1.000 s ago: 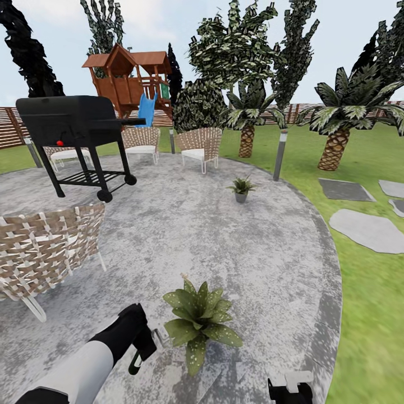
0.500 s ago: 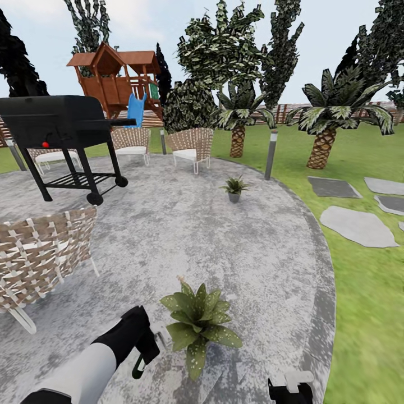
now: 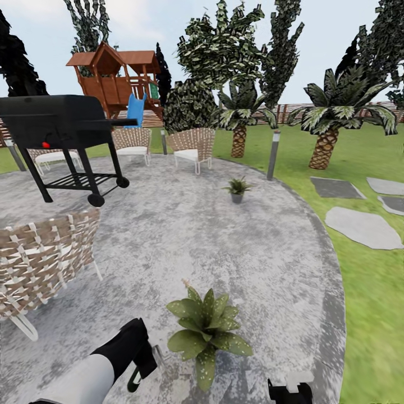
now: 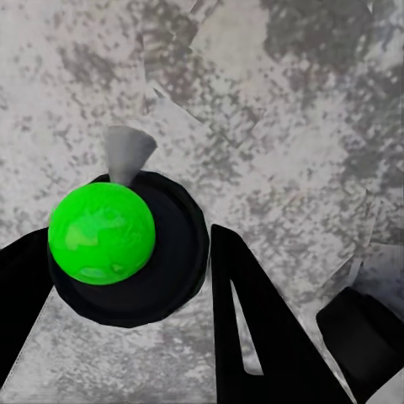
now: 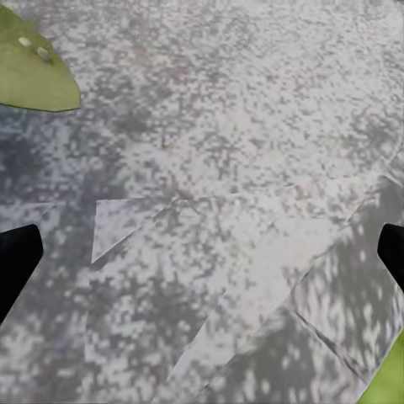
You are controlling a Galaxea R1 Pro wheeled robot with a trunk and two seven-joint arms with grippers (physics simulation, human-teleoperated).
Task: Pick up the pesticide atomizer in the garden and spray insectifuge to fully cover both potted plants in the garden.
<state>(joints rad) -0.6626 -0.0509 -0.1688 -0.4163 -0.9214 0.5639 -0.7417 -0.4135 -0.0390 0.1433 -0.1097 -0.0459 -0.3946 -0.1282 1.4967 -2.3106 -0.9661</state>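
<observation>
My left gripper [image 3: 140,359] hangs low over the grey patio [image 3: 224,247] of the garden, shut on the pesticide atomizer [image 3: 134,380], a black and green bottle. In the left wrist view the atomizer [image 4: 101,234] shows from above, a green ball on a black round cap with a grey nozzle, between the black fingers [image 4: 252,328]. One potted plant [image 3: 207,331] spreads speckled leaves just right of that gripper. The second potted plant [image 3: 237,188] stands far off near the patio's far edge. My right gripper [image 3: 289,388] sits at the bottom edge, open [image 5: 202,252], with a leaf [image 5: 34,71] nearby.
A woven chair [image 3: 45,261] stands close on the left and a black grill [image 3: 62,126] behind it. Three more chairs [image 3: 193,147] and a grey bollard lamp [image 3: 272,154] ring the far patio. Lawn [image 3: 370,292] with stepping stones [image 3: 362,227] and palms [image 3: 325,129] lies to the right.
The head view has shifted, bringing the near potted plant slightly lower and to the right in the picture. My left gripper keeps its hold on the atomizer beside that plant.
</observation>
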